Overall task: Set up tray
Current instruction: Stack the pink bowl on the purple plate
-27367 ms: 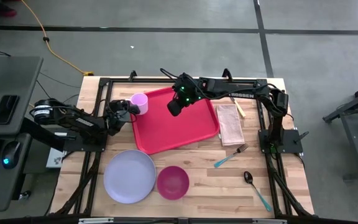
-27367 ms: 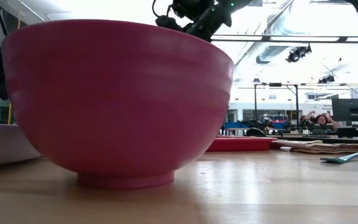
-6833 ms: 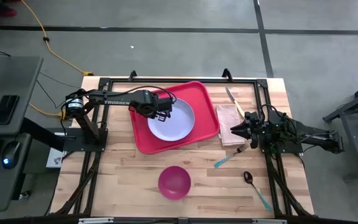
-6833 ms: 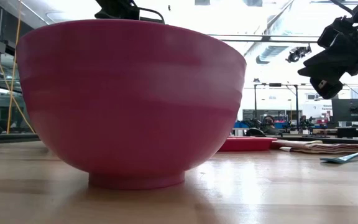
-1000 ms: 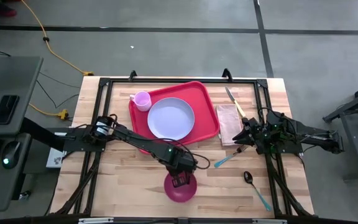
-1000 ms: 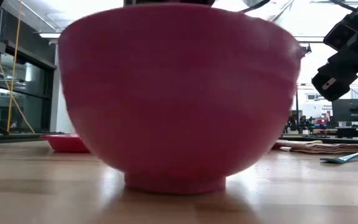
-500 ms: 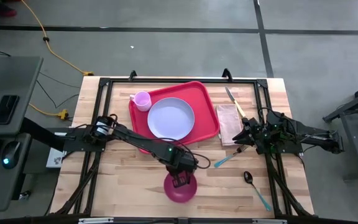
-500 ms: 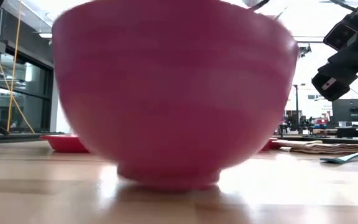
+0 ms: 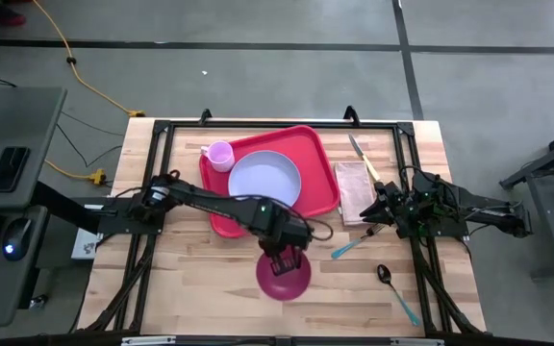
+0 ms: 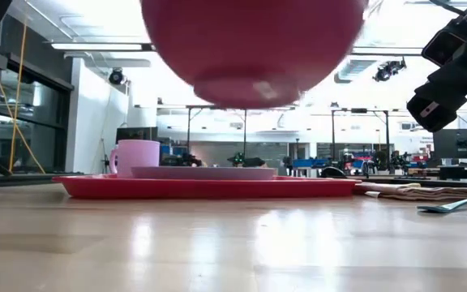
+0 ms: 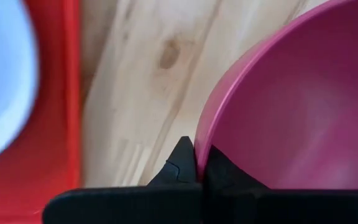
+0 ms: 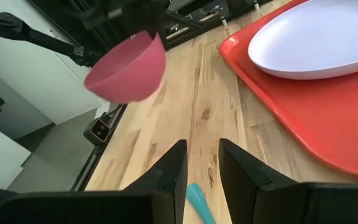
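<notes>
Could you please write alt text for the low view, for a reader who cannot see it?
A magenta bowl hangs in the air above the wooden table, lifted clear of it. Behind it, the red tray carries a lavender plate and a pink cup. The right gripper hovers at the right edge.

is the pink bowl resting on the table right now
No, the low view shows the pink bowl hanging clear above the table, its rim clamped by the left gripper.

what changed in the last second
The left gripper, shut on the rim of the pink bowl, has lifted it off the table; a second ago it still sat on the wood. The tray, plate, cup and right gripper stayed put.
</notes>
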